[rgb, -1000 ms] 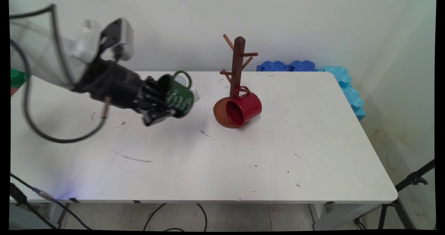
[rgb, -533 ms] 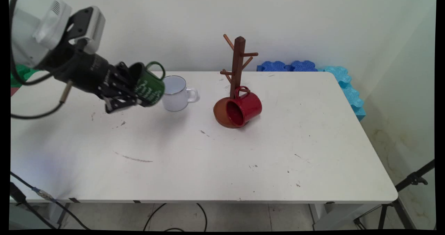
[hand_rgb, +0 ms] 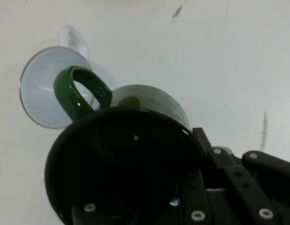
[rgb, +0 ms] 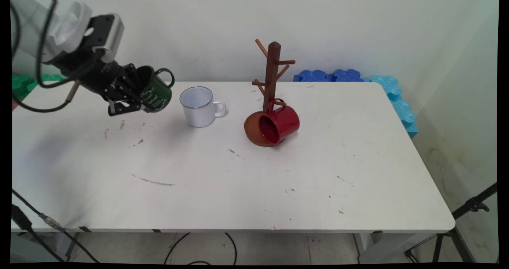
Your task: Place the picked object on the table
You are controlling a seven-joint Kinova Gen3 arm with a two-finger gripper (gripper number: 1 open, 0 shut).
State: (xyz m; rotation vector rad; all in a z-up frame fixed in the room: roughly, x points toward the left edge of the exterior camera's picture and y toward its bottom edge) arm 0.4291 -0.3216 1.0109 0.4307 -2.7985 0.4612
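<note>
My gripper [rgb: 137, 96] is shut on a dark green mug [rgb: 156, 90] with white lettering, held tilted in the air over the table's far left. In the hand view the green mug [hand_rgb: 135, 126] fills the lower middle, its handle up, its dark rim pinched by my gripper [hand_rgb: 182, 187]. A white enamel mug [rgb: 200, 107] stands upright on the table just right of the green one; it shows as the white mug [hand_rgb: 46, 89] behind the green handle. Farther right a brown wooden mug tree [rgb: 272, 72] stands with a red mug [rgb: 279, 122] hanging on a low peg.
The white table [rgb: 238, 181] has scuff marks across its top. Blue foam blocks [rgb: 358, 78] lie along the far right edge, and green blocks [rgb: 24, 82] sit at the far left. A tripod leg [rgb: 473, 205] stands at the lower right.
The gripper has carried the green mug leftward, away from the white mug, which it hid a second ago. The white mug, mug tree and red mug have stayed put.
</note>
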